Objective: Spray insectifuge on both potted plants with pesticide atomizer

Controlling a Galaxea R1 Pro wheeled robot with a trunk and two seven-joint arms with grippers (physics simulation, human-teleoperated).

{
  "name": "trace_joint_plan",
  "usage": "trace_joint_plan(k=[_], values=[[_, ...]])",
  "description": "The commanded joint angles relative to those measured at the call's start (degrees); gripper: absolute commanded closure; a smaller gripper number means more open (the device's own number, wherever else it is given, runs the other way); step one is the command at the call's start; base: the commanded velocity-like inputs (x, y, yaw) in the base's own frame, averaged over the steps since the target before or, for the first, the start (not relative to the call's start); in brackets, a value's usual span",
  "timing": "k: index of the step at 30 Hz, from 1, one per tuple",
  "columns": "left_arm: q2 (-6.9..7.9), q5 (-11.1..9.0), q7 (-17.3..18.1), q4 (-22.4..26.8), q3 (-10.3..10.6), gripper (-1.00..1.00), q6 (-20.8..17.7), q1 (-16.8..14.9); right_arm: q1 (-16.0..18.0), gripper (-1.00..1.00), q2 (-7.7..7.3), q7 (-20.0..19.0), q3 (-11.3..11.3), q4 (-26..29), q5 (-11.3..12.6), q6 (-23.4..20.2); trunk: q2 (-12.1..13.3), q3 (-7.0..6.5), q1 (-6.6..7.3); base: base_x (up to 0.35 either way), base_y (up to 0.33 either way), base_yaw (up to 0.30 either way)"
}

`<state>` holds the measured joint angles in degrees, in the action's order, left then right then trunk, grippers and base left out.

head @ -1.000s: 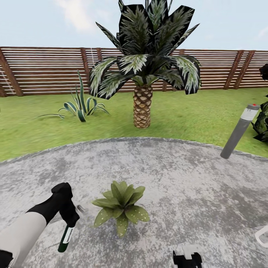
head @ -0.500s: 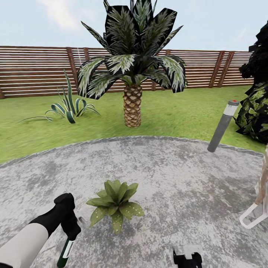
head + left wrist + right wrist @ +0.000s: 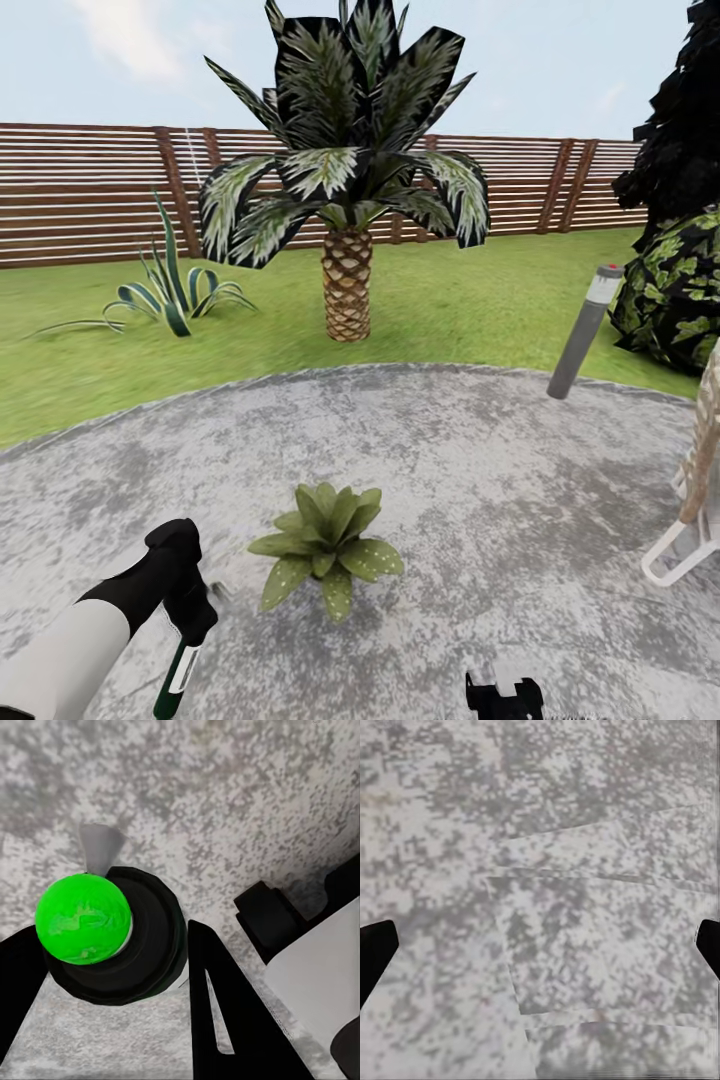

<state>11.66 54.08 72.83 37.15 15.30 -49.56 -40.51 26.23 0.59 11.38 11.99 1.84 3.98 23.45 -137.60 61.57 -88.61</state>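
Head view puts the potted plant on the grey paving, just beside your left gripper and toward the palm from it. That gripper is clamped on the atomizer, whose long axis hangs nearly upright, nozzle up. Your left arm is clearly the nearer one. Your right gripper hangs with fingers apart over bare paving. The plant's pot is hidden under its leaves, so I cannot tell what it holds.

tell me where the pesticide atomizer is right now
The pesticide atomizer hangs from the left gripper low at the head view's left, over the grey paving, just left of the small potted plant.
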Motion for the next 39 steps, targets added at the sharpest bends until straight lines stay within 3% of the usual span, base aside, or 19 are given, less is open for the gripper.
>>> trace_joint_plan(k=[1,6,9,11,14,17,22,28,39], values=[[0.04,0.32,0.47,0.12,0.18,1.0,-0.45,-0.01,0.05,-1.0,0.02,0.22,0.49,-0.08,0.41,0.18,-0.02,0.03,0.01,0.017,0.055,-0.26],[0.57,0.23,1.54,1.36,0.53,1.0,-0.51,-0.44,0.05,-1.0,-0.06,0.22,0.49,-0.08,0.41,0.16,-0.02,-0.04,0.01,0.004,0.013,-0.261],[1.02,1.05,7.1,2.5,0.78,1.0,-0.24,-1.61,0.05,-1.0,-0.07,0.22,0.49,-0.09,0.41,0.19,-0.02,-0.05,0.01,0.0,0.0,-0.261],[1.42,3.36,11.45,2.52,1.07,1.0,0.16,-5.46,0.05,-1.0,-0.07,0.22,0.49,-0.08,0.41,0.18,-0.02,-0.05,0.01,0.0,0.0,-0.261],[1.23,6.75,16.01,2.54,1.22,1.0,0.25,-8.18,0.05,-1.0,-0.07,0.22,0.49,-0.08,0.41,0.16,-0.02,-0.05,0.01,-0.002,0.002,-0.261],[0.77,7.8,16.6,2.52,1.35,1.0,0.25,-8.35,0.05,-1.0,-0.07,0.22,0.49,-0.11,0.4,0.18,-0.02,-0.05,0.01,-0.139,0.169,-0.144],[0.59,7.96,16.64,2.34,2.54,1.0,0.17,-8.25,0.05,-1.0,-1.04,0.22,0.66,-0.17,0.29,0.19,-0.02,-0.05,0.01,-0.075,0.285,-0.011],[0.47,7.97,16.71,2.48,2.56,1.0,0.01,-8.4,0.05,-1.0,-1.05,0.22,0.66,-0.1,0.34,0.19,-0.02,-0.05,0.01,0.025,0.301,-0.008],[0.53,7.97,16.65,2.53,2.63,1.0,0.06,-7.79,0.05,-1.0,-1.12,0.22,0.58,-0.08,0.41,0.19,-0.02,-0.05,0.01,0.031,0.304,-0.241]])
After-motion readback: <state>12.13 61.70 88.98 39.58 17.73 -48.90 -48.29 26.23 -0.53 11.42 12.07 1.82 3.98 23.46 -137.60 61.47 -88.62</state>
